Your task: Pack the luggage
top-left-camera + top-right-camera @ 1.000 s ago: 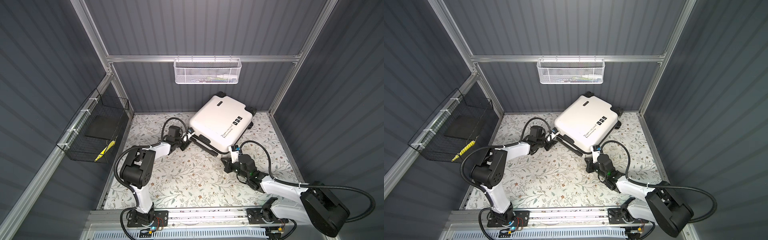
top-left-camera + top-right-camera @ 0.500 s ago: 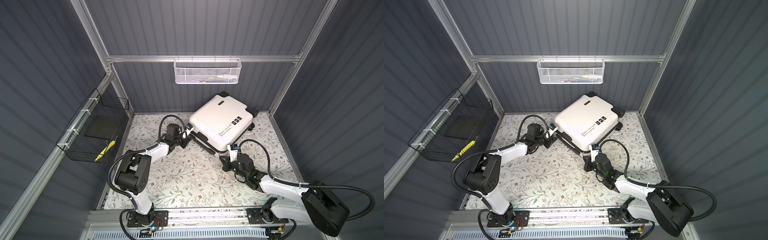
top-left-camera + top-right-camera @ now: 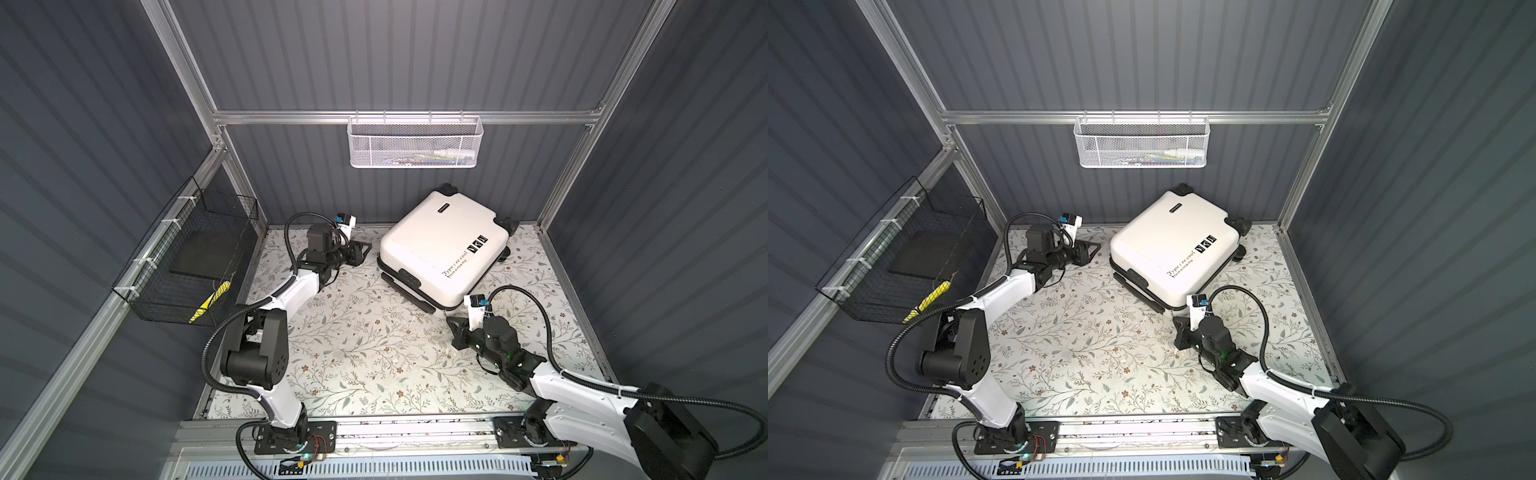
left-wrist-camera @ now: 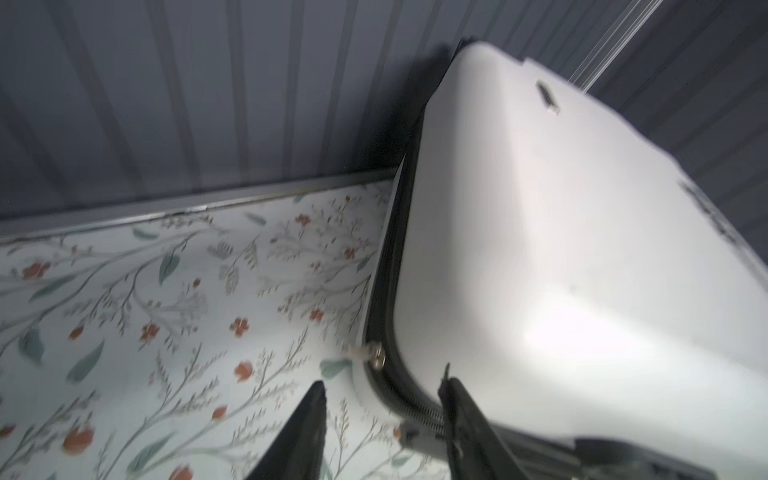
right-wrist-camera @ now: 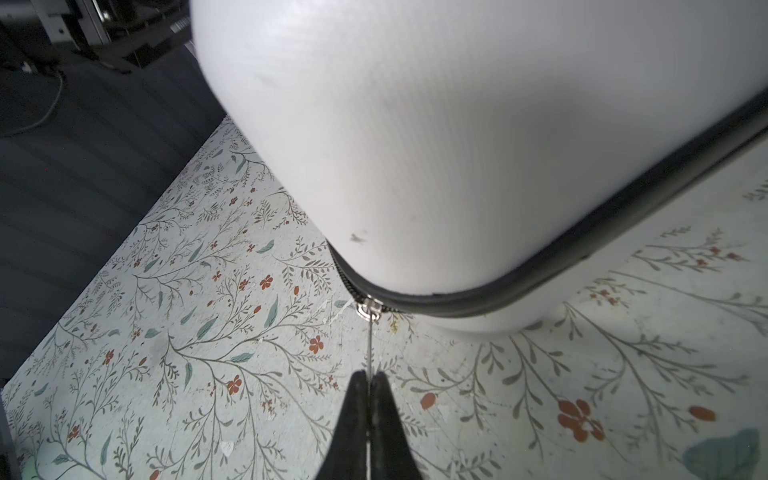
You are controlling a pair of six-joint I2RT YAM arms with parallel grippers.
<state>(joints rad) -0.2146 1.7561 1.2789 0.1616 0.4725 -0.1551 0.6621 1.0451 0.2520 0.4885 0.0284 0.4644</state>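
The luggage, a glossy white hard-shell suitcase with black script, lies flat and closed at the back right of the floral table. My left gripper stands open just left of its left corner, holding nothing. A zipper slider sits on the black zip seam beyond its fingers. My right gripper is at the near corner, shut on the thin zipper pull that runs from the slider to between its fingertips.
A white mesh basket hangs on the back rail above the luggage. A black wire basket on the left wall holds a yellow item. The back wall stands close behind the luggage.
My left gripper came off the luggage's left corner, drew back to the left and opened wider. The luggage stayed in nearly the same place. The right gripper stayed shut and moved a little nearer.
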